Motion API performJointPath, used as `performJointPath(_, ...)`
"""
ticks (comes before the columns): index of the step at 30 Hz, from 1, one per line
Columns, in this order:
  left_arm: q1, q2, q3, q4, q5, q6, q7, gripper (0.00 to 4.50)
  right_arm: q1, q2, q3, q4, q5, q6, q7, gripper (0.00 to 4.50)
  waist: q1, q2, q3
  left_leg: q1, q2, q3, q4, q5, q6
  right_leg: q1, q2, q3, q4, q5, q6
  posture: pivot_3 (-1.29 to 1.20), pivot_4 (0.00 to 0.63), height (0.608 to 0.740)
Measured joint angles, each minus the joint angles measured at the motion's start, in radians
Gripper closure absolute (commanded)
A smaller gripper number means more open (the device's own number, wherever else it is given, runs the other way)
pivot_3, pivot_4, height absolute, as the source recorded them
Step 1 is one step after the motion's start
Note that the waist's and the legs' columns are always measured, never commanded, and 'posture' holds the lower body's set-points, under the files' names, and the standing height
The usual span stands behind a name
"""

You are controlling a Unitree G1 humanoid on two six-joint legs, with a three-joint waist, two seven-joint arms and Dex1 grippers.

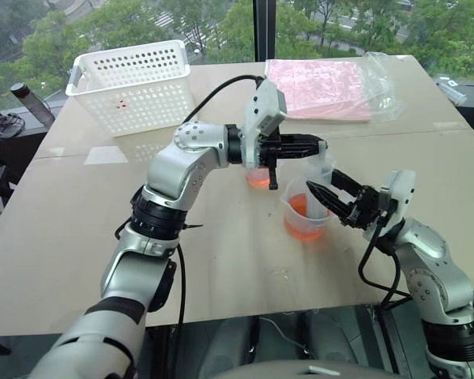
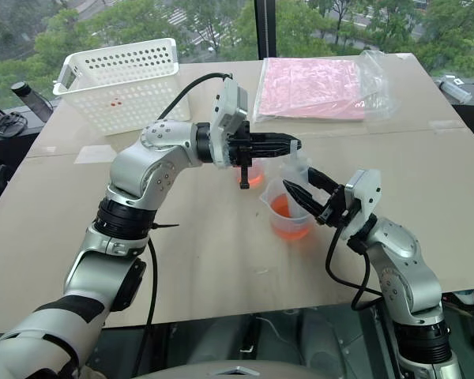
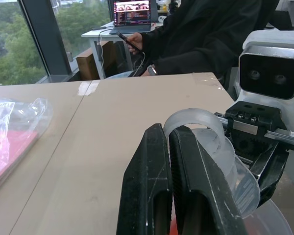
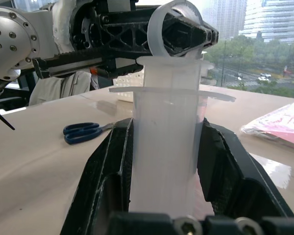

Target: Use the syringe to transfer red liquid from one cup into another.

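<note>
Two grippers meet over the larger beaker: right gripper jaws clamp the syringe barrel, left gripper jaws clenched through its plunger ring.

The syringe is clasped at its barrel by the right claw, whose black fingers cover both sides; its lower end and thin tip are cut off by the edge. From overhead, the left claw hides the plunger top. The smaller beaker sits behind the left wrist, only its red base showing. The larger beaker is partly masked at 3 o'clock by the right claw. The scissors have their blades hidden behind a finger. The person at 12 o'clock beyond the worktop is cut off above.
</note>
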Motion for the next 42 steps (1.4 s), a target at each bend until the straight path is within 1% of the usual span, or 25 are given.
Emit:
performJointPath(14,-0.020,0.012,0.021,0.004,-0.015,0.008,0.005,4.50,-0.023,-0.001,0.002,0.016,0.015,0.008,0.000,3.06,0.000,0.000,0.000,0.000,0.000,0.000,0.000,0.000,0.000,0.000,0.000,0.000,0.000,0.000,0.000,0.00,0.150,0.740)
performJointPath(15,-0.019,0.015,0.032,-0.005,-0.025,0.019,0.005,3.91,-0.029,0.003,0.003,0.015,0.025,0.013,0.000,3.06,-0.001,0.000,0.000,0.000,0.000,0.000,0.000,0.000,0.000,0.000,0.000,0.000,0.000,0.000,0.000,0.00,0.150,0.740)
performJointPath(16,-0.016,0.022,0.048,-0.015,-0.042,0.038,0.005,3.77,-0.039,0.007,0.005,0.012,0.036,0.023,-0.005,3.06,-0.003,0.000,0.000,0.000,0.000,0.000,0.000,0.000,0.000,0.000,0.000,0.000,0.000,0.000,0.000,0.00,0.150,0.740)
performJointPath(17,-0.007,0.042,0.076,-0.030,-0.065,0.061,0.006,3.35,-0.054,0.010,0.013,-0.004,0.048,0.045,-0.014,3.06,-0.009,0.000,0.000,0.000,0.001,0.000,0.000,0.000,0.000,-0.001,0.000,0.001,0.001,0.000,0.000,0.00,0.150,0.740)
performJointPath(19,0.014,0.078,0.135,-0.055,-0.103,0.107,0.020,2.32,-0.081,0.008,0.013,-0.034,0.076,0.085,-0.036,3.06,-0.012,0.000,0.000,0.000,0.001,-0.001,0.000,0.000,0.000,-0.001,0.000,0.001,0.001,0.000,0.000,0.00,0.150,0.740)
performJointPath(20,0.023,0.089,0.160,-0.064,-0.119,0.131,0.028,1.99,-0.095,0.005,0.009,-0.042,0.087,0.100,-0.047,3.06,-0.011,0.000,0.000,0.000,0.001,-0.001,0.000,0.000,0.000,-0.001,0.000,0.001,0.000,0.000,0.000,0.00,0.150,0.740)
performJointPath(21,0.030,0.098,0.174,-0.073,-0.132,0.147,0.033,1.55,-0.104,0.005,0.007,-0.048,0.097,0.109,-0.054,3.06,-0.011,0.000,0.000,0.000,0.001,-0.001,0.000,0.000,0.000,-0.001,0.000,0.001,0.000,0.000,0.000,0.00,0.150,0.740)
performJointPath(22,0.053,0.123,0.207,-0.098,-0.166,0.184,0.037,1.24,-0.122,0.003,-0.001,-0.064,0.119,0.128,-0.067,3.06,-0.012,0.000,0.000,0.000,0.001,-0.001,0.000,0.000,0.000,-0.001,0.000,0.001,0.000,0.000,0.000,0.00,0.150,0.740)
performJointPath(23,0.080,0.148,0.236,-0.123,-0.198,0.218,0.039,0.79,-0.138,0.001,-0.010,-0.076,0.137,0.140,-0.081,3.06,-0.011,0.000,0.000,0.000,0.001,-0.001,0.000,0.000,0.000,-0.001,0.000,0.001,0.000,0.000,0.000,0.00,0.150,0.740)
performJointPath(26,0.158,0.211,0.315,-0.210,-0.290,0.312,0.057,0.75,-0.168,-0.004,-0.041,-0.097,0.179,0.167,-0.113,3.06,-0.011,0.000,0.000,0.000,0.001,-0.002,0.000,0.000,0.000,-0.001,-0.004,0.001,0.000,0.000,0.000,0.00,0.150,0.740)
performJointPath(27,0.219,0.256,0.366,-0.274,-0.337,0.354,0.071,0.75,-0.179,-0.009,-0.051,-0.107,0.204,0.180,-0.124,3.06,-0.014,0.000,0.000,0.000,0.001,-0.002,0.000,0.000,0.000,-0.001,-0.004,0.001,0.000,0.000,0.000,0.00,0.150,0.740)
performJointPath(29,0.274,0.284,0.407,-0.320,-0.365,0.378,0.086,0.75,-0.181,-0.018,-0.068,-0.115,0.224,0.190,-0.132,3.06,-0.013,0.000,0.000,0.000,0.001,-0.002,0.000,0.000,0.000,-0.001,-0.004,0.001,0.000,0.000,0.000,0.00,0.150,0.740)
performJointPath(31,0.400,0.325,0.467,-0.404,-0.368,0.367,0.099,0.75,-0.187,-0.030,-0.080,-0.123,0.249,0.199,-0.138,3.06,-0.017,0.000,0.000,0.001,0.001,-0.002,-0.001,0.000,0.000,-0.001,-0.005,0.002,0.000,0.000,0.000,0.00,0.150,0.740)
performJointPath(33,0.589,0.350,0.550,-0.475,-0.381,0.360,0.090,0.75,-0.198,-0.052,-0.110,-0.123,0.282,0.215,-0.141,3.06,-0.020,0.000,0.000,0.001,0.001,-0.001,-0.001,0.000,0.000,-0.001,-0.005,0.002,0.000,0.000,0.000,0.00,0.150,0.740)
performJointPath(34,0.652,0.359,0.583,-0.494,-0.400,0.363,0.083,0.75,-0.204,-0.062,-0.128,-0.122,0.297,0.217,-0.142,3.06,-0.019,0.000,0.000,0.001,0.001,-0.001,-0.001,0.000,0.000,-0.001,-0.005,0.002,0.000,0.000,0.000,0.00,0.150,0.740)
performJointPath(35,0.682,0.365,0.603,-0.504,-0.414,0.363,0.078,0.75,-0.208,-0.068,-0.135,-0.122,0.305,0.218,-0.143,3.06,-0.016,0.000,0.000,0.001,0.001,-0.002,-0.001,0.000,0.000,-0.001,-0.005,0.001,-0.001,0.000,0.000,0.00,0.150,0.740)
performJointPath(36,0.739,0.381,0.656,-0.534,-0.441,0.363,0.075,0.75,-0.232,-0.077,-0.144,-0.119,0.324,0.229,-0.149,3.06,-0.013,0.000,0.000,0.001,0.001,-0.002,-0.001,0.000,0.000,-0.001,-0.005,0.001,-0.001,0.000,0.000,0.00,0.150,0.740)
performJointPath(38,0.802,0.399,0.712,-0.559,-0.465,0.362,0.077,0.75,-0.292,-0.095,-0.160,-0.106,0.357,0.253,-0.168,3.06,-0.006,0.001,0.000,0.001,0.001,-0.002,-0.001,0.000,0.000,0.000,-0.005,0.001,-0.001,0.000,0.000,0.00,0.150,0.740)
performJointPath(41,0.850,0.395,0.732,-0.568,-0.473,0.352,0.101,0.75,-0.412,-0.106,-0.172,-0.060,0.394,0.295,-0.210,3.06,0.002,0.001,0.000,0.002,0.001,-0.002,-0.001,0.000,0.000,0.000,-0.005,0.001,0.000,0.000,-0.001,0.00,0.150,0.740)
performJointPath(42,0.859,0.384,0.737,-0.567,-0.473,0.346,0.121,0.75,-0.484,-0.098,-0.169,-0.022,0.401,0.312,-0.230,3.06,0.001,0.001,0.000,0.001,0.001,-0.002,-0.001,0.000,0.000,0.000,-0.005,0.001,0.000,0.000,-0.001,0.00,0.150,0.740)
